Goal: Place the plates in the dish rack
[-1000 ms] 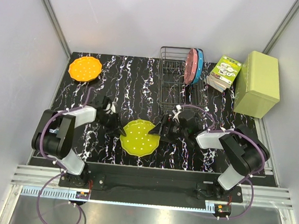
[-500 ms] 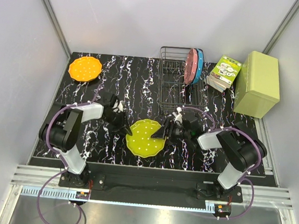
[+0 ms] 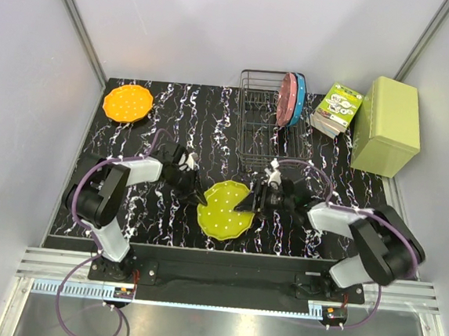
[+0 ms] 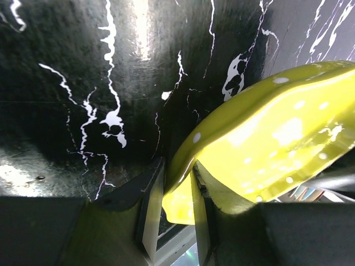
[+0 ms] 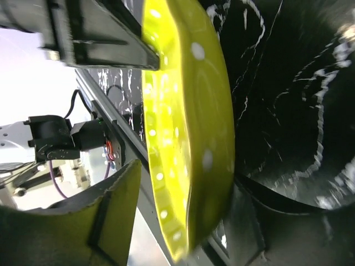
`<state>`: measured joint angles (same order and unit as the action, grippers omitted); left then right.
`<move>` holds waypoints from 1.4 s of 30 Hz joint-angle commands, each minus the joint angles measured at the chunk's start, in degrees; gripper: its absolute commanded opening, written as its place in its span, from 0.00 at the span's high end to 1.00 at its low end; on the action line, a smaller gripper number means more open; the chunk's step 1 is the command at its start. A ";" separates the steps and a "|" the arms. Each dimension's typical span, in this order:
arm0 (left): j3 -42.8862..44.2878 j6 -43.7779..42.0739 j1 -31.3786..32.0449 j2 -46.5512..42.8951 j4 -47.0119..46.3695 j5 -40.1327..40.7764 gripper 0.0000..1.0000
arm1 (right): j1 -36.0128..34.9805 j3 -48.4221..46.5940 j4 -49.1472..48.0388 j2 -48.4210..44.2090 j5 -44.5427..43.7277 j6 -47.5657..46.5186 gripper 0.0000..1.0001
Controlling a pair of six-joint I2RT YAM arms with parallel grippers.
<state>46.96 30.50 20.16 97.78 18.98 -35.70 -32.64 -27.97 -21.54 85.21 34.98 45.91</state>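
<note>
Left gripper: pinching tight on the left rim of the round, scalloped, white-dotted yellow-green plate, one finger above and one below.
Right gripper: straddling the same plate's right rim, jaws partly parted, a gap showing beside one finger, so not clamping yet.
Plate in hand: sitting tilted between both grippers at the near middle of the table, left rim raised off the black white-veined table; impossible to tell whether wholly clear of it.
Black thin-wire dish rack: standing at the far side, holding the dotted pink plate and the dotted blue plate upright, side by side at its right end.
Round dotted orange plate: lying flat in the far left corner, well apart from the rack, untouched.
Progress: judging roughly half done, with two racked, a third being passed across, a fourth waiting.
</note>
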 commanded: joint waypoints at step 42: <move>32.05 -18.73 -11.02 -21.04 16.26 50.62 0.43 | 2.41 -61.83 49.16 -6.30 -25.46 -37.28 1.00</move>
<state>78.04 15.86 13.43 75.40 34.48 -19.86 -31.18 -79.13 26.30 77.95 19.68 13.98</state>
